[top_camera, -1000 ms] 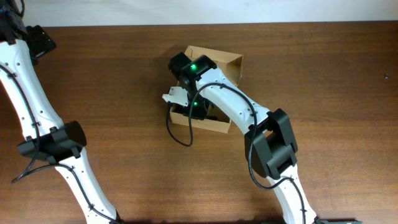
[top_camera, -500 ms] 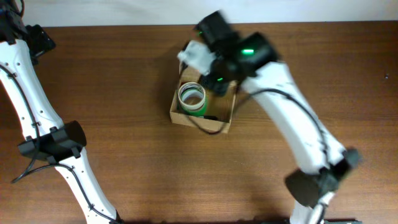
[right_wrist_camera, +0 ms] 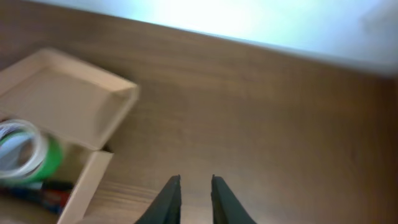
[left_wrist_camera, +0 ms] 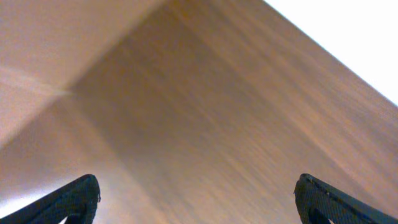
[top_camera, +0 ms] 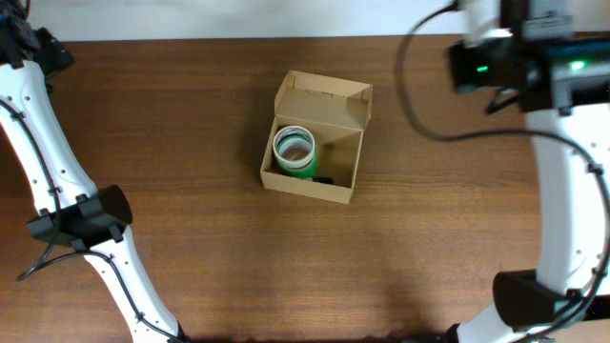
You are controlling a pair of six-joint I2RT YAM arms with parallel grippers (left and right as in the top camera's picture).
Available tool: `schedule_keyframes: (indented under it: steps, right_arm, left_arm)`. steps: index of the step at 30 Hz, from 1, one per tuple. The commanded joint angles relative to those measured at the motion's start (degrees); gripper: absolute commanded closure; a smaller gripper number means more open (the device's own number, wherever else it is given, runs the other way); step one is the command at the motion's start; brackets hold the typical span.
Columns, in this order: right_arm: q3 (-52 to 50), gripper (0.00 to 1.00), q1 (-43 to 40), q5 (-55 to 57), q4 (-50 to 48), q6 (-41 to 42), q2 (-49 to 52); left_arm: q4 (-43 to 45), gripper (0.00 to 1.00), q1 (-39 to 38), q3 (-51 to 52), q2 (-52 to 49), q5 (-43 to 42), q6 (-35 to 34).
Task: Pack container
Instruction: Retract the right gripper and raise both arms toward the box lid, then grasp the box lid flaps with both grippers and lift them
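The box (top_camera: 307,188) sits mid-table (top_camera: 172,114) in the overhead view, its flap lid (top_camera: 322,97) standing open toward the upper edge of the frame. Inside it, a green tape roll (top_camera: 294,151) lies flat in the left half. A dark thin item (top_camera: 322,179) lies along the lower wall, too small for us to name. We see nothing else loose on the wood.

The right gripper (right_wrist_camera: 194,198) has its fingers drawn nearly together, with a thin gap and nothing between them. It is toward the upper right of the overhead frame, well apart from the box. The left gripper (left_wrist_camera: 196,199) has its fingers spread wide and empty over bare wood, off at the upper left.

We judge that packing is about done and closing the lid is the step in hand. To do it well, we would:
- bring the right gripper in behind the flap, from the upper side of the frame
- keep its fingers together as a blunt pusher
- sweep the flap over in an arc about its hinge rather than pressing straight down

The box looks light and may slide toward the lower edge, so the left gripper could brace the lower wall. We cannot tell whether the roll tops the rim, so we would check that before pressing the flap home
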State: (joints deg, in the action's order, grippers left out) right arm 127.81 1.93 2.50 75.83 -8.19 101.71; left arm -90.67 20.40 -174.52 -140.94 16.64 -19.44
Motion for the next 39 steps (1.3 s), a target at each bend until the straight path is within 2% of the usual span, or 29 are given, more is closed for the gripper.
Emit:
schedule_keyframes:
  steps: [1, 4, 6, 8, 9, 17, 23, 31, 39]
  right_arm:
    - [-1.2, 0.87, -6.8, -4.8, 1.7, 9.3, 4.0]
    - [-2.6, 0.94, -10.8, -11.7, 1.9, 12.2, 8.3]
    - [-3.8, 0.96, -11.9, -14.6, 1.9, 13.5, 11.6]
    - [-4.8, 0.96, -12.0, -15.1, 1.9, 15.8, 15.1]
    - [-4.9, 0.96, -11.7, -15.6, 1.9, 17.1, 17.2]
    - [-4.9, 0.96, -4.8, -26.0, -4.3, 21.6, 32.3]
    - [-4.9, 0.96, 0.8, -30.8, -12.5, 25.0, 38.5]
    - [-4.9, 0.96, 5.2, -31.2, -22.8, 25.0, 40.2]
    - [-4.9, 0.96, 4.6, -31.2, -23.6, 25.0, 40.2]
  left_arm:
    - [-1.2, 0.06, 0.3, 0.6, 1.3, -19.4, 0.1]
    - [-1.5, 0.45, -0.6, 2.4, 1.1, -28.6, 7.4]
    - [-2.1, 0.65, -1.9, 4.5, 1.1, -30.9, 8.5]
    - [-2.8, 0.93, -3.9, 6.7, 1.1, -31.5, 8.9]
    - [-2.7, 0.98, -5.0, 8.4, 1.1, -31.4, 8.9]
    - [4.7, 0.98, -13.5, 21.9, 1.1, -31.5, 10.4]
    - [8.0, 0.98, -18.0, 26.8, 1.1, -31.5, 10.4]
    - [8.7, 0.98, -20.2, 27.1, 1.1, -31.3, 10.3]
    - [10.4, 0.98, -20.1, 27.6, 0.7, -30.0, 10.2]
